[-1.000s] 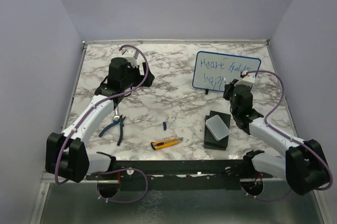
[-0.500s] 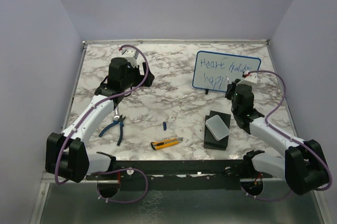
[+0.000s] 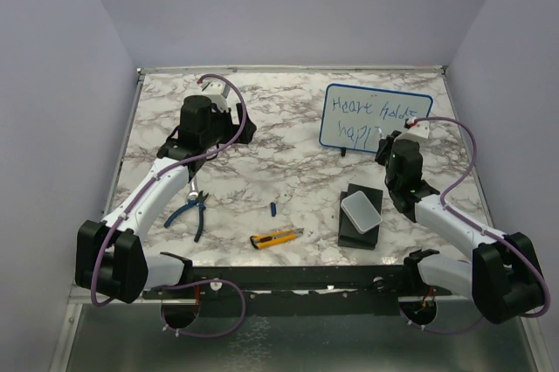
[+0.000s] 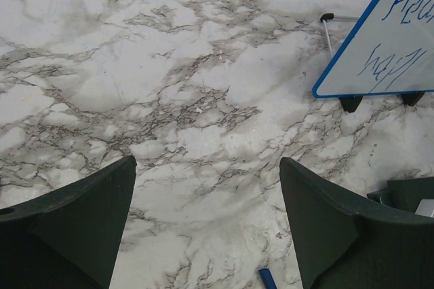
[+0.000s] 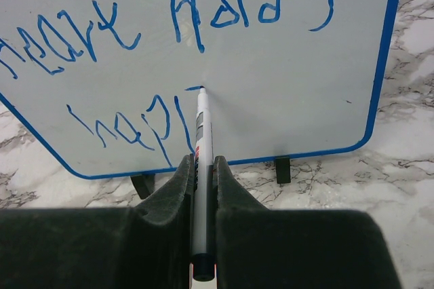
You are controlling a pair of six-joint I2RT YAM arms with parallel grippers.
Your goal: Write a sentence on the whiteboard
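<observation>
near edge: yellow utility knife (image 3: 276, 237), blue-handled pliers (image 3: 194, 211), pale grey box (image 3: 361, 211) on a black pad; mid-table: left gripper (image 4: 207, 224), jaws wide apart and empty above the marble table (image 4: 169, 92); right gripper (image 5: 201, 167), jaws clamped on a white marker (image 5: 203, 126), tip touching the whiteboard (image 5: 305, 65); the whiteboard stands upright at the far right, carrying the sentence (image 5: 178, 24) in two blue lines
</observation>
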